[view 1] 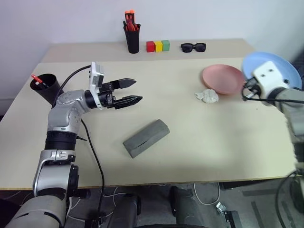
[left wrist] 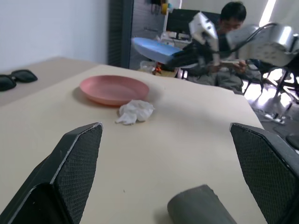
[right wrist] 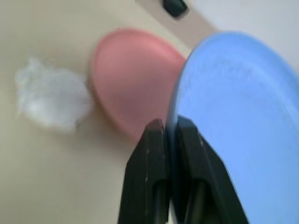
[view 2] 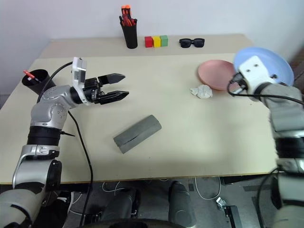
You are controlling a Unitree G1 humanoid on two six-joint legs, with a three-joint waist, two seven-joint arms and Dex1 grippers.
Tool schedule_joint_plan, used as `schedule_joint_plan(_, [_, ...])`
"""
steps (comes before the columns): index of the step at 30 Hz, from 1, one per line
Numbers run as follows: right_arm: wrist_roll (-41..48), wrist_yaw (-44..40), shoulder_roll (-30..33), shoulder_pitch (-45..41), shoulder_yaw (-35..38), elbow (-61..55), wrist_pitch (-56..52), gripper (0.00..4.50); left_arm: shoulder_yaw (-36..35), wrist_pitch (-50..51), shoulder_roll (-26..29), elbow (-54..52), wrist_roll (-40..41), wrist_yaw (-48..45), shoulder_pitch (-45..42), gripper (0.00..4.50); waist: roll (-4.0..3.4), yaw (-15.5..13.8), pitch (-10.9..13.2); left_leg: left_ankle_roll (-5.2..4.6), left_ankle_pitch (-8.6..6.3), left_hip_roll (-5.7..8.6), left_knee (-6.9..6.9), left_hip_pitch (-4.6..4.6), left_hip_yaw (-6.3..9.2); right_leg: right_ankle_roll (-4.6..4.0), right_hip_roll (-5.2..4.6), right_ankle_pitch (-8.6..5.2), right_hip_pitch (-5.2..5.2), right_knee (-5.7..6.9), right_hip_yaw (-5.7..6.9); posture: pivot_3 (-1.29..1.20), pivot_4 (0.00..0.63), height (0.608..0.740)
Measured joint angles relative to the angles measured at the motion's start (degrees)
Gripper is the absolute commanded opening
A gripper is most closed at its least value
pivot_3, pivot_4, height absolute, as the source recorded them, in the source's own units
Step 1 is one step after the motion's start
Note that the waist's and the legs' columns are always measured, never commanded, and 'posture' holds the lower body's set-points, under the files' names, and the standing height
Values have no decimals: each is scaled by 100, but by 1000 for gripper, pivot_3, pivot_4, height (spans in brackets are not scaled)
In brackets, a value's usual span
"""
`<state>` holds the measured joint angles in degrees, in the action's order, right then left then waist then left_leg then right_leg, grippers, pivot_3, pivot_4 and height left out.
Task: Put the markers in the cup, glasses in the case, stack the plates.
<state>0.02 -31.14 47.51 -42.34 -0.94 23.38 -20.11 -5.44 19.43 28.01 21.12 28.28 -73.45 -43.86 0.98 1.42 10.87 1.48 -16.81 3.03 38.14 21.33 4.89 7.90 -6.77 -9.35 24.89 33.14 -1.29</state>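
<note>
- Plates: my right gripper (right wrist: 170, 128) pinches the light blue plate (right wrist: 238, 107) by its rim and holds it in the air, tilted, beside the salmon pink plate (view 1: 223, 79), which lies flat on the table (view 1: 213, 142).
- Grey case (view 1: 146, 137) lies shut near the table's middle.
- My left gripper (view 1: 129, 91) hovers above the table with fingers spread wide, empty.
- Black cup (view 1: 45, 88) at the left edge holds a red marker (view 1: 37, 79).
- Crumpled tissue (view 1: 207, 96) lies just beside the pink plate.

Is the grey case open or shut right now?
Shut: the grey case lies on the table with halves together, only a seam showing.
</note>
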Motion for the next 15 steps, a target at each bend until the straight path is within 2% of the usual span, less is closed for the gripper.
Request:
schedule_joint_plan(4, [-361, 33, -769, -910, -444, 2022, 1155, 68, -30, 43, -4, -246, 8, 147, 118, 4500, -1, -2, 1, 2, 1, 2, -5, 11, 3, -1, -1, 1, 11, -2, 0, 0, 150, 740])
schedule_joint_plan(7, [-429, -19, -1051, -1310, -501, 3161, 1747, 991, -73, 143, 30, -405, 75, 252, 293, 4500, -3, -43, 2, 7, 3, 4, -9, 17, 6, -1, -2, 1, 15, -2, 0, 0, 150, 740])
schedule_joint_plan(13, [-328, -167, -1168, -1526, -214, 4086, 2374, 4059, -116, 276, 117, -712, 217, 395, 516, 4500, -4, -17, 3, 5, 2, 5, -10, 14, 7, -1, -2, 1, 15, -1, -1, 0, 150, 740])
schedule_joint_plan(14, [-203, -229, -1178, -1526, -63, 4096, 2349, 4449, -116, 283, 124, -771, 236, 409, 552, 4500, -5, -4, 3, 5, 2, 5, -10, 13, 7, -1, -1, 1, 15, 0, -1, 0, 150, 740])
schedule_joint_plan(15, [-97, -274, -1180, -1529, 44, 4083, 2303, 4449, -116, 289, 125, -799, 241, 426, 568, 4500, -5, 8, 4, 5, 2, 5, -10, 11, 7, -1, -1, 1, 15, 2, -1, 0, 150, 740])
